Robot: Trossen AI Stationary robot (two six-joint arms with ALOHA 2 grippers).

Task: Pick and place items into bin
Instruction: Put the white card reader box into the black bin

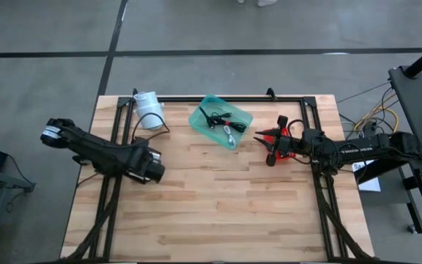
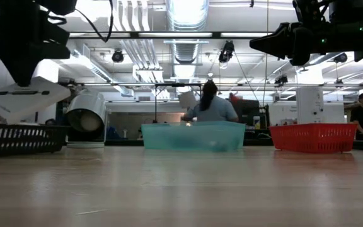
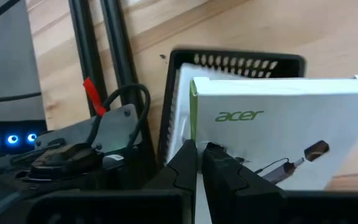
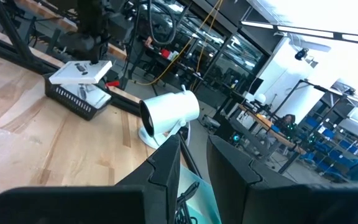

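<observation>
My left gripper (image 3: 201, 165) is at the table's left side (image 1: 151, 165), shut on a white Acer box (image 3: 278, 124) over a black slotted basket (image 3: 241, 59). In the low view the box (image 2: 24, 98) hangs tilted just above that basket (image 2: 17, 139). My right gripper (image 4: 193, 171) is open and holds nothing. It hovers high (image 2: 260, 43) over the red basket (image 1: 283, 143), to the right of the teal bin (image 1: 244, 116). Black cables and small bits (image 1: 222, 125) lie inside the bin. My left gripper pinches the white box between its two fingers near the green-striped end (image 3: 194, 134), coming from above and pointing down. The box sits tilted below the fingers, over the black basket. Whether the box rests on the basket, I cannot tell.
A white cylinder (image 1: 147, 110) stands at the far left of the table, left of the bin. The red basket (image 2: 314, 135) sits right of the bin (image 2: 194, 135). Black frame rails run along both sides of the table. The near half of the wooden table holds nothing. A person is in the room behind.
</observation>
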